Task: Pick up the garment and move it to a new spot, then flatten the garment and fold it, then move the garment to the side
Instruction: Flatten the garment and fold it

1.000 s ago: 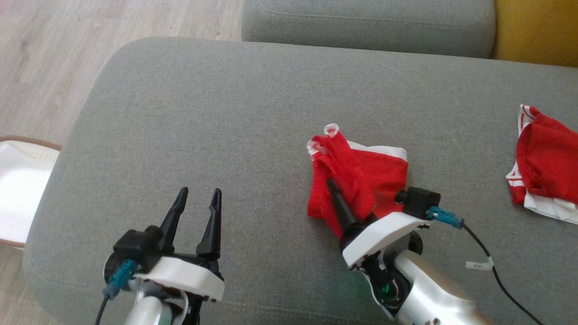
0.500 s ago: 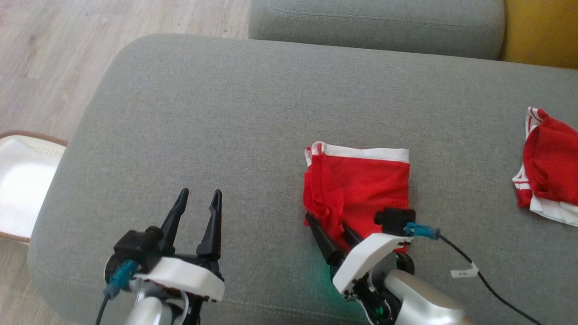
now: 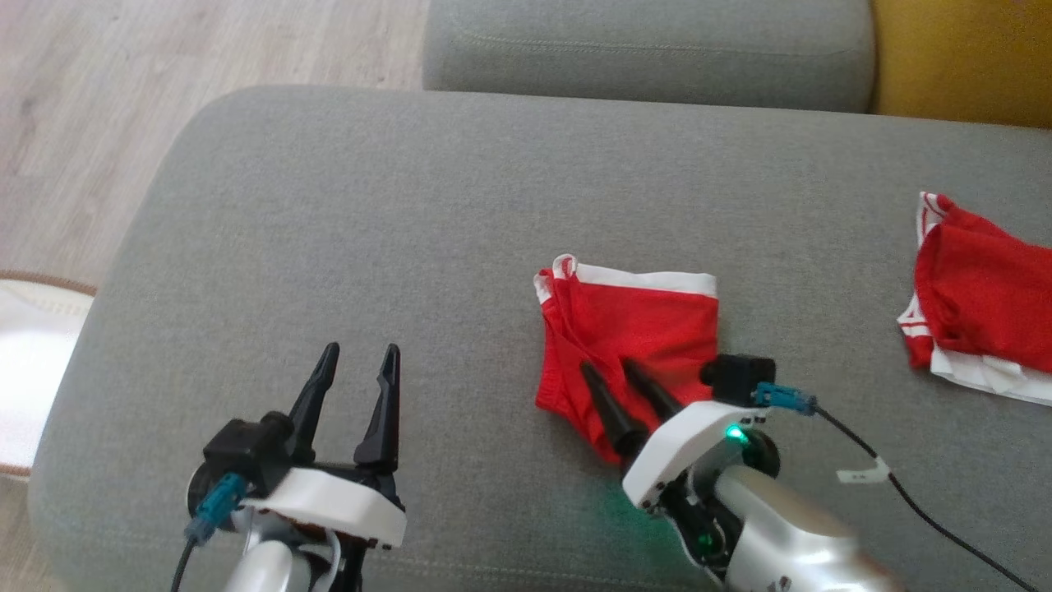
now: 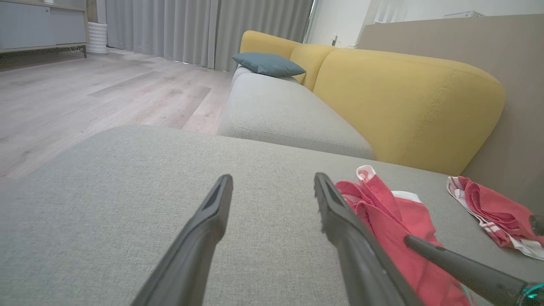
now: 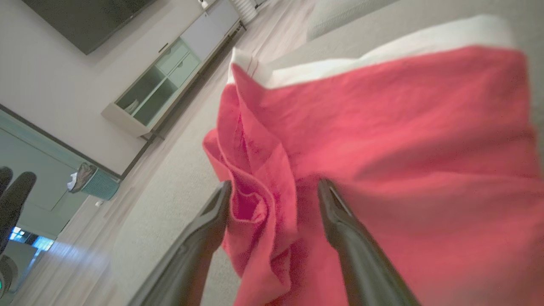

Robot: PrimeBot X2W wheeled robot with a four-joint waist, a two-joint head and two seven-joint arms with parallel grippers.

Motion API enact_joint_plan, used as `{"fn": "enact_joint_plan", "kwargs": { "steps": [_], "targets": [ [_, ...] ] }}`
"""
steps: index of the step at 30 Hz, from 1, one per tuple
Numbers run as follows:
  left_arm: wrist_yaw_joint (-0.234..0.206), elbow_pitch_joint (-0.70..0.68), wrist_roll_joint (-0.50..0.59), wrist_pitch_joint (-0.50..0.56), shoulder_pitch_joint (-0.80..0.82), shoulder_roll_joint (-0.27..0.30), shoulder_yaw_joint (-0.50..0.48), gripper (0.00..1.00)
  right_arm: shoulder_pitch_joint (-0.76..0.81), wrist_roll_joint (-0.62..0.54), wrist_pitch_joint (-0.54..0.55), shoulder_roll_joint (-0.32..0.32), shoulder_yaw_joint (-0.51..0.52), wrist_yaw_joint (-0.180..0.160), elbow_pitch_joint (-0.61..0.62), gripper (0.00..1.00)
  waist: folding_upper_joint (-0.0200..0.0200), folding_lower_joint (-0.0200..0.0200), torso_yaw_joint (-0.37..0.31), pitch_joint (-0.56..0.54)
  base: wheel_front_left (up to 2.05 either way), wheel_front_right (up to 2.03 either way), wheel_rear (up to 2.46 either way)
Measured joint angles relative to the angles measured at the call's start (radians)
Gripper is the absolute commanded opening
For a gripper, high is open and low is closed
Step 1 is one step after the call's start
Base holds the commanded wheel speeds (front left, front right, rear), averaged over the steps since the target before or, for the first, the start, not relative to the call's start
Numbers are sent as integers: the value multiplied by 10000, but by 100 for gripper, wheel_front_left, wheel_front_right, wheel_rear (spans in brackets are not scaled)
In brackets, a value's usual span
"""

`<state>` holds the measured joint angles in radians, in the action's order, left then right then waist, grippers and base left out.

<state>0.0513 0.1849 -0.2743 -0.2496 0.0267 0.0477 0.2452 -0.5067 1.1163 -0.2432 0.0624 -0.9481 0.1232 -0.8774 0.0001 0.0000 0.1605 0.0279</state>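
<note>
Midway through a laundry job, the red garment (image 3: pixel 637 316) lies on the grey seat cushion (image 3: pixel 370 222), right of centre and toward the near edge. Its white waistband (image 3: pixel 649 279) runs fairly straight along the far side. The right half looks smooth, but the left edge is bunched into a raised ridge. The right tool (image 3: pixel 606 364) is over the near part of the cloth with its two fingers (image 5: pixel 199 238) spread apart. The right wrist view shows that ridge standing between them, closer to one finger, with nothing pinched. The left tool (image 3: pixel 359 362) hangs released over bare cushion at the near left, well apart from the cloth and gripping nothing. A second red garment (image 3: pixel 978 304) sits crumpled at the right end of the cushion, apart from the first. Judging by how things lie, the work is at the flattening stage: the garment is down and partly spread, and the left-hand wrinkle is yet to be smoothed. No fold has been made, and the final move to the side remains to be done.
</note>
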Motion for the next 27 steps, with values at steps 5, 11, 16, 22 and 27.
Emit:
{"fn": "enact_joint_plan", "kwargs": {
  "steps": [5, 11, 16, 22, 27],
  "targets": [
    [-48, -40, 0, 0, -36, 0, -33, 100, -2, -1156, -46, 2, 1174, 0, -42, 100, 0, 0, -257, -180, 0, 0, 0],
    [-82, -209, 0, 0, -50, 0, -75, 100, 151, -2892, -46, 44, 2874, 0, 594, 100, 0, 0, -577, -331, 0, 0, 0],
    [-161, -474, 0, 0, -57, 2, -242, 100, 808, -5363, -48, 176, 5066, 0, 1592, 100, 0, 0, -855, -354, 0, 0, 0],
    [-163, -859, 0, 0, -52, 2, -284, 100, 2298, -8690, -50, 119, 7612, 0, 3478, 100, 0, 0, -1217, -330, 0, 0, 0],
    [-173, -1064, -4, 0, -45, 2, -307, 100, 3527, -10178, -77, 4, 8817, 0, 4924, 100, 0, 0, -1497, -277, 0, 0, 0]
  ]
}}
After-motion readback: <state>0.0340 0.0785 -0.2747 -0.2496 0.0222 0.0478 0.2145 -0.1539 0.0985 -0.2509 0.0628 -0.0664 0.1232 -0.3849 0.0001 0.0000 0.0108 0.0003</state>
